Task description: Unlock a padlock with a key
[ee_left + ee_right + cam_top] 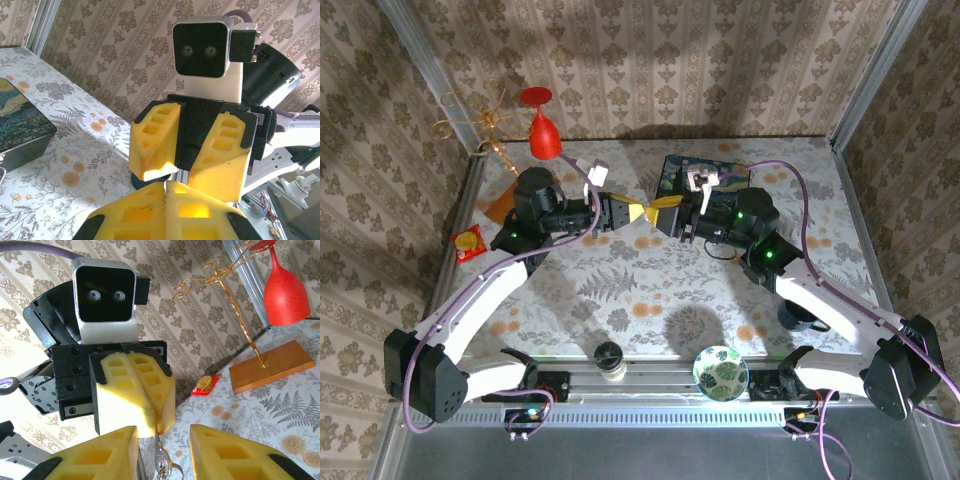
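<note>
The key (161, 459), a small silvery one with a ring on its wide end, hangs from between the pads of my left gripper (157, 427), which is shut on its thin end. My right gripper (162, 436) is open, with a yellow finger on each side of the key and neither touching it. Seen from above, the left gripper (638, 212) and the right gripper (665, 204) meet tip to tip over the back middle of the table. In the left wrist view my left gripper (165, 185) has its pads pressed together, facing the open right gripper (185, 179). The padlock is out of view.
A dark blue starry box (705, 172) lies behind the right gripper. A red wine glass (543, 130) and a gold wire ornament (220, 277) on a wooden base (270, 365) stand at the back left, near a red packet (468, 243). A patterned bowl (720, 370), black cup (609, 357) and dark mug (798, 315) sit near the front.
</note>
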